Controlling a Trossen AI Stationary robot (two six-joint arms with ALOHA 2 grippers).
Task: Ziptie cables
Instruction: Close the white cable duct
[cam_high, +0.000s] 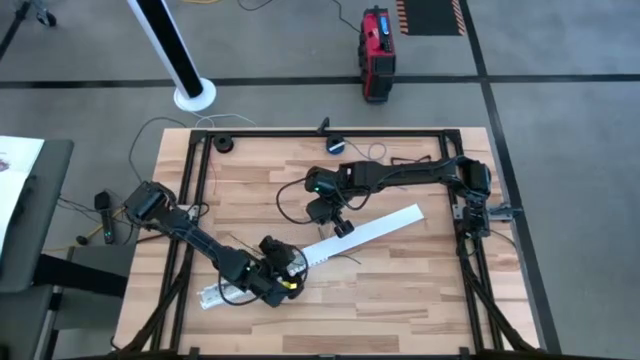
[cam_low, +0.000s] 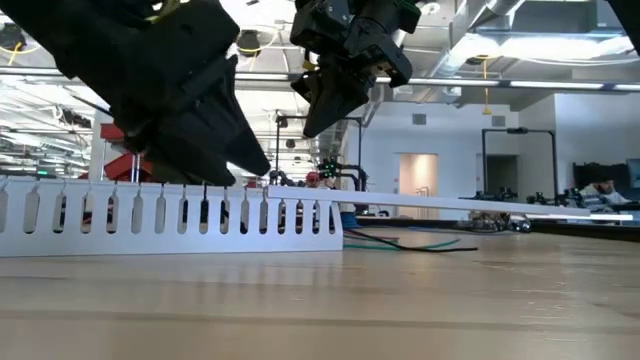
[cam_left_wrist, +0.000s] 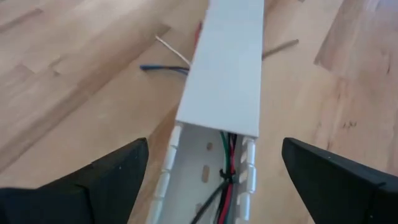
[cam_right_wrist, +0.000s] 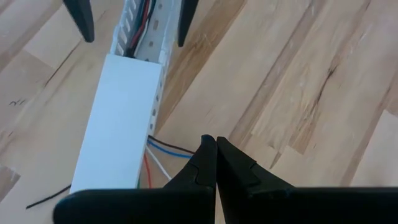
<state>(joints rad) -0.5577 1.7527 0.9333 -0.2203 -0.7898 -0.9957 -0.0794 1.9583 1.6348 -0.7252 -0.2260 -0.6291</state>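
A long white slotted duct (cam_high: 235, 290) lies slantwise on the wooden table, from near left to far right. A flat white lid (cam_left_wrist: 227, 68) covers its far part. The cables (cam_left_wrist: 226, 177), red, green and dark wires, run inside the duct's uncovered trough. Their loose ends (cam_right_wrist: 163, 151) stick out from under the lid onto the table. My left gripper (cam_left_wrist: 214, 143) is open above the uncovered end, one finger on each side of the duct, apart from it. My right gripper (cam_right_wrist: 215, 140) is shut and hovers beside the lid, over the wire ends, its tip (cam_low: 308, 128) clear of the duct.
A small round blue-black device (cam_high: 335, 145) with a pale cord and a black part (cam_high: 225, 143) sit near the table's far edge. A thin loose wire (cam_high: 346, 259) lies near the duct's middle. Green and dark cords (cam_low: 420, 243) lie farther back. A red case (cam_high: 377, 50) stands on the floor.
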